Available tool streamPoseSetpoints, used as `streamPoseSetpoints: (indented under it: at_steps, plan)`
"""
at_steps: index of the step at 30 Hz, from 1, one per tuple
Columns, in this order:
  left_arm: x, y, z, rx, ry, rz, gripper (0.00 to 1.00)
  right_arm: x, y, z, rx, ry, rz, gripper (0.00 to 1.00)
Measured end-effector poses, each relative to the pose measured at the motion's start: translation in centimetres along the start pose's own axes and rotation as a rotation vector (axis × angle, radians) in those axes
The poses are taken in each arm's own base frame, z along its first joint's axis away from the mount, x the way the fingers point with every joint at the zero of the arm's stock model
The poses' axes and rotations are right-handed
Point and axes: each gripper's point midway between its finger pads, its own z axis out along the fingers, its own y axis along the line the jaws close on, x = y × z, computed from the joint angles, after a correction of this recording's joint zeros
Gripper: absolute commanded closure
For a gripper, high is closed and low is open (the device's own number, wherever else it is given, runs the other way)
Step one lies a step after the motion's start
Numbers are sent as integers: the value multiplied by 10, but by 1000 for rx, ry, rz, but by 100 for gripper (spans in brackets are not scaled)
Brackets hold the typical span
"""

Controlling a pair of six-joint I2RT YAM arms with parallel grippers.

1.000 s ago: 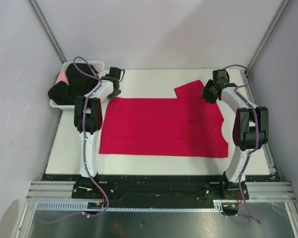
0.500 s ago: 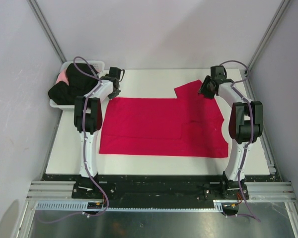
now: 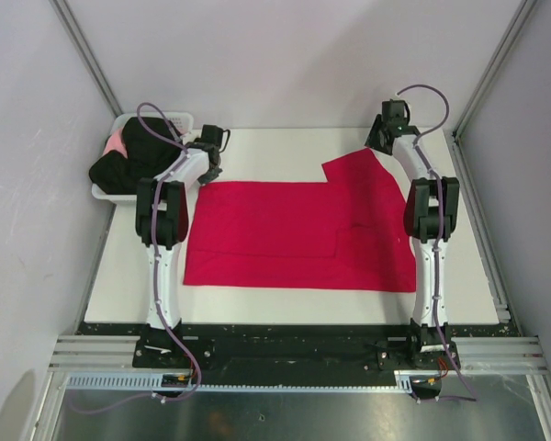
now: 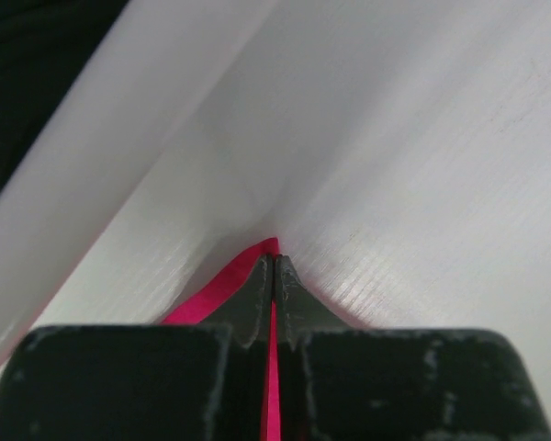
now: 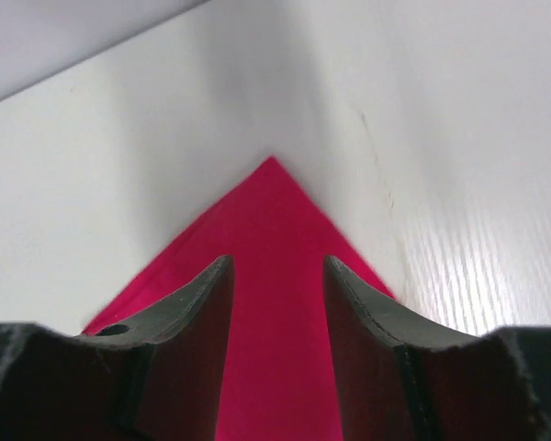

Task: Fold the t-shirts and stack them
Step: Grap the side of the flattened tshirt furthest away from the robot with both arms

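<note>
The red t-shirt point(image 3: 294, 230) lies spread flat across the white table, one sleeve pointing to the far right. My left gripper point(image 3: 209, 165) is at its far left corner, shut on the red cloth point(image 4: 222, 287), with a thin red strip between the jaws. My right gripper point(image 3: 376, 145) is open over the tip of the far right sleeve point(image 5: 275, 303), a finger on each side of the corner, holding nothing. Black t-shirts point(image 3: 129, 163) lie heaped in the white basket point(image 3: 176, 119) at the far left.
A white wall or basket side point(image 4: 119, 156) rises right beside the left gripper. The table edge point(image 3: 459, 184) and metal frame posts run close to the right arm. Bare white tabletop point(image 3: 285, 147) lies behind the red shirt.
My right gripper has moved away from me and a little left, from beside the sleeve to over the sleeve's far tip. The left gripper and the shirt have stayed still.
</note>
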Motion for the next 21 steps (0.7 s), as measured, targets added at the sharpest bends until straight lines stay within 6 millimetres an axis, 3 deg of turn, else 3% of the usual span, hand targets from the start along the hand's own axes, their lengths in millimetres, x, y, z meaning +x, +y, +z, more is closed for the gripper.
streamPoseSetpoints:
  at_steps: [6,14,21]
  plan:
    - [-1,1,-2,2,-3,17,100,-7,-8,27,46,-29,-46,48]
    - [-3,1,-3,5,-5,21,100,14,-21,52,80,2,-84,46]
    - [-3,1,-3,6,-4,21,100,19,-8,59,65,-8,-118,46]
